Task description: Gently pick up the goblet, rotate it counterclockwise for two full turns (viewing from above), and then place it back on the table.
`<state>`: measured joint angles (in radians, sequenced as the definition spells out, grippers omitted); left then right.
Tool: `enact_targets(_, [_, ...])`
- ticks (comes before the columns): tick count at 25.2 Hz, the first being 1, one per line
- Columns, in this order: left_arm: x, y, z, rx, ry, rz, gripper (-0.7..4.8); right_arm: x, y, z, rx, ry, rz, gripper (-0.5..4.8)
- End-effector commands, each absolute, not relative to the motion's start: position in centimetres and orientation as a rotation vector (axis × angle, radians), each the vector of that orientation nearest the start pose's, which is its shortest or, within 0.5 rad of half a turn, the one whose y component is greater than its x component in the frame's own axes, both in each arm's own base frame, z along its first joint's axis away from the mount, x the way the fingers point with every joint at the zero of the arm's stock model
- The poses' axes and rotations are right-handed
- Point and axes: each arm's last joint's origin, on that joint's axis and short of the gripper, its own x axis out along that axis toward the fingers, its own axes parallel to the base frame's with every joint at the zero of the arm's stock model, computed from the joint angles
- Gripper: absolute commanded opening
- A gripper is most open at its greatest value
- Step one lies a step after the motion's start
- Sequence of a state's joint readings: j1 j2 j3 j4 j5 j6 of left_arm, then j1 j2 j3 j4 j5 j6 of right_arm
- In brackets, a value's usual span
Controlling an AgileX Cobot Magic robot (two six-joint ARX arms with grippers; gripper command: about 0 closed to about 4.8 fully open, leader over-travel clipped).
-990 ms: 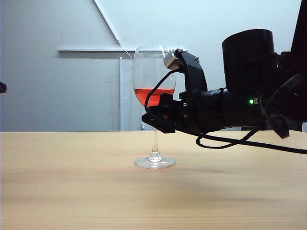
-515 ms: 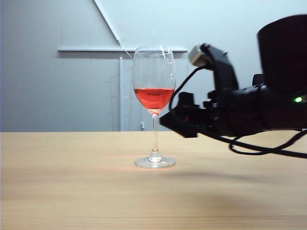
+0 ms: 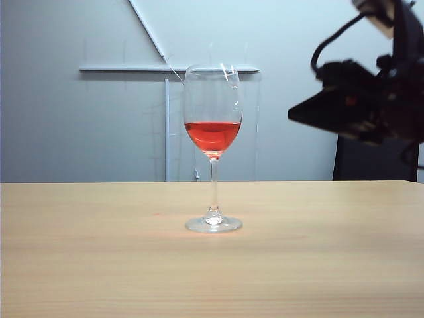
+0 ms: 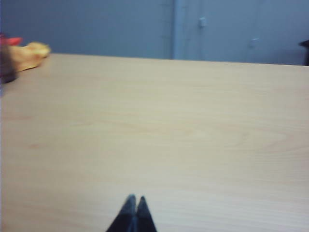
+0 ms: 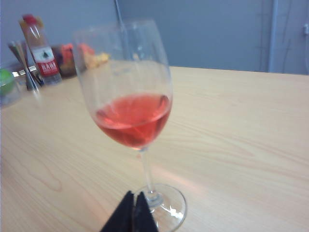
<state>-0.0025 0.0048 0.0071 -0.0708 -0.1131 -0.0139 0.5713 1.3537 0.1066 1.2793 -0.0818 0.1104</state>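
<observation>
The goblet [image 3: 212,119], a tall clear glass with red liquid in its bowl, stands upright on the pale wood table [image 3: 99,258], free of any grip. My right gripper [image 3: 291,116] hangs in the air well to the goblet's right, at about the height of its bowl, and is shut on nothing. In the right wrist view the goblet [image 5: 133,116] fills the middle, with the closed right gripper [image 5: 134,194] in front of its foot. My left gripper [image 4: 134,198] is shut and empty over bare table [image 4: 169,121], and does not show in the exterior view.
At the table's far edge the right wrist view shows a red-labelled bottle [image 5: 41,53], a green object [image 5: 5,79] and orange items [image 5: 89,53]. A yellow object [image 4: 29,54] lies at a far corner in the left wrist view. A dark chair [image 3: 371,159] stands behind the table.
My right gripper has drawn back from the goblet's stem, moving right and up, and its jaws have closed. The goblet stays upright in the same spot.
</observation>
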Motion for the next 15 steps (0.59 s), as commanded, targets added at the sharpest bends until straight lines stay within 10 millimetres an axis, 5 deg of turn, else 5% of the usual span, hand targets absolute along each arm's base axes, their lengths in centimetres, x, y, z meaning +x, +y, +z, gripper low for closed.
enact_targets(1, [9.7, 0.4, 15.9, -0.004, 0.065, 0.119, -0.05, 15.7, 10.4, 16.0, 0.112, 0.025, 0.647, -0.08])
enact_targets(15, [9.7, 0.4, 15.9, -0.004, 0.067, 0.115, -0.04, 13.7, 8.4, 18.9, 0.121, -0.018, 0.452, -0.08])
